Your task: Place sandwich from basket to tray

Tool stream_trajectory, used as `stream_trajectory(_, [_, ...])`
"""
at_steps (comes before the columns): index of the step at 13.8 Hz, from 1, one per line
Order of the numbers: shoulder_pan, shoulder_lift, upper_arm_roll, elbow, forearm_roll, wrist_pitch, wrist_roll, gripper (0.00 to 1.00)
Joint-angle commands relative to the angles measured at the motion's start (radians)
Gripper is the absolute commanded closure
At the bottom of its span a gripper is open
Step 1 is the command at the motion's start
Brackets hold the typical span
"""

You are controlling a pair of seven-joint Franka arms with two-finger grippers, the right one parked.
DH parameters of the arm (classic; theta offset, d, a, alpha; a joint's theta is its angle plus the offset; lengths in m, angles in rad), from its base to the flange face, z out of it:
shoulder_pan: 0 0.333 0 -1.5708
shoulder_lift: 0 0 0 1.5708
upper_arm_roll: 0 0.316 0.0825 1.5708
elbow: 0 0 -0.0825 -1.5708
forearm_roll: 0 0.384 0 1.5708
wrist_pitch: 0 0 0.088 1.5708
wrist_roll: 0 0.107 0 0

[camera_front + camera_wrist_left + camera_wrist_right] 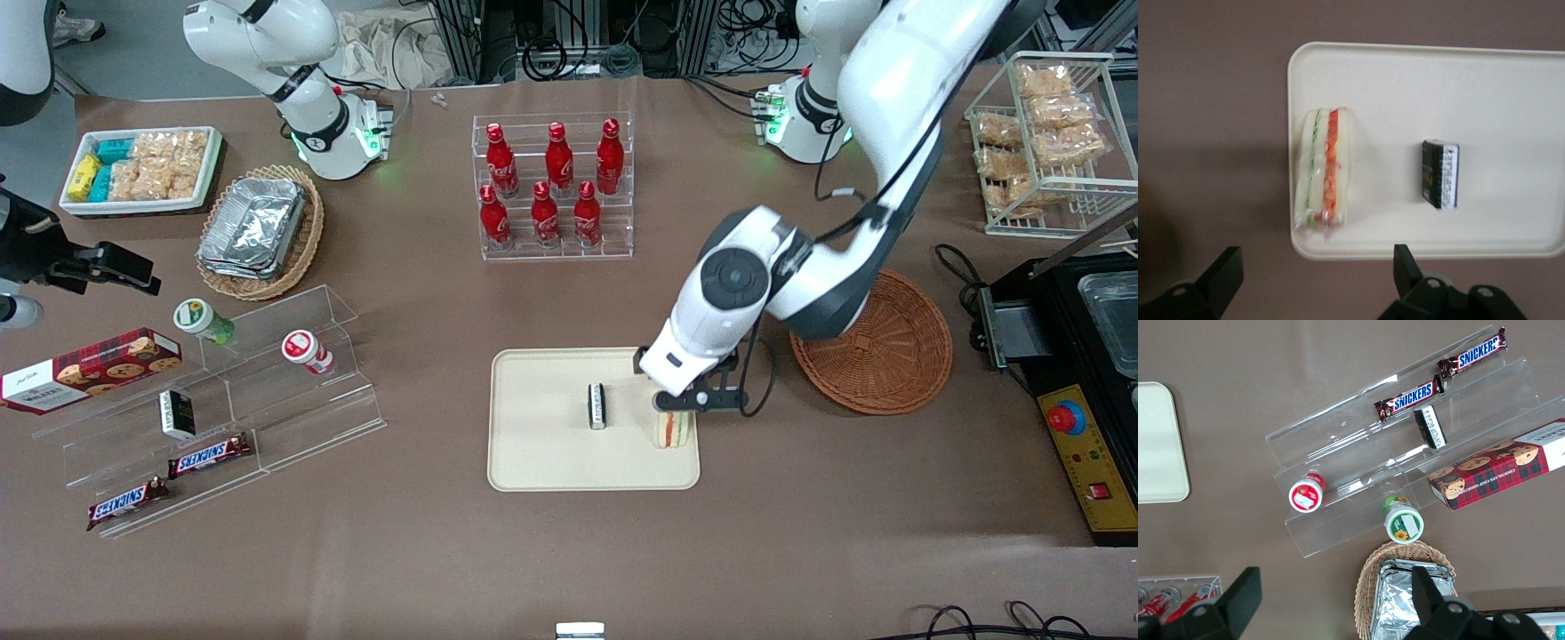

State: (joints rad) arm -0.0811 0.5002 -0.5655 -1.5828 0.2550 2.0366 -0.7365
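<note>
The sandwich (674, 430) (1323, 175), a clear-wrapped white wedge with orange-red and green layers, lies on the cream tray (542, 453) (1391, 87), close to the tray edge nearest the basket. My gripper (683, 407) (1317, 261) is moving well above the table, open, with nothing between its fingers. The reddish-brown wicker basket (876, 356) sits beside the tray toward the working arm's end, partly covered by the arm, and nothing shows in it.
A small dark packet (597, 405) (1440, 173) lies mid-tray. A clear rack of red bottles (553, 182) stands farther from the camera than the tray. An acrylic step stand (267, 400) with snacks lies toward the parked arm's end. A black machine (1085, 391) stands next to the basket.
</note>
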Motion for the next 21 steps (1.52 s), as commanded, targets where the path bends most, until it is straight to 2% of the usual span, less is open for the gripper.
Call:
stream_trajectory(1, [0.010,-0.168,0.015,-0.037,-0.101,-0.145,0.062,0.00])
stream_trajectory(3, [0.009,-0.280,0.116,-0.036,-0.207,-0.274,0.213,0.00])
stream_trajectory(4, [0.010,-0.328,0.157,-0.034,-0.233,-0.327,0.285,0.00])
stream_trajectory(8, [0.023,-0.466,0.389,-0.029,-0.308,-0.472,0.526,0.00])
stream_trajectory(9, [0.033,-0.486,0.423,-0.029,-0.312,-0.496,0.563,0.00])
stream_trajectory(14, [0.035,-0.467,0.441,0.041,-0.304,-0.526,0.493,0.00])
stream_trajectory(21, [0.035,-0.465,0.438,0.050,-0.296,-0.536,0.502,0.00])
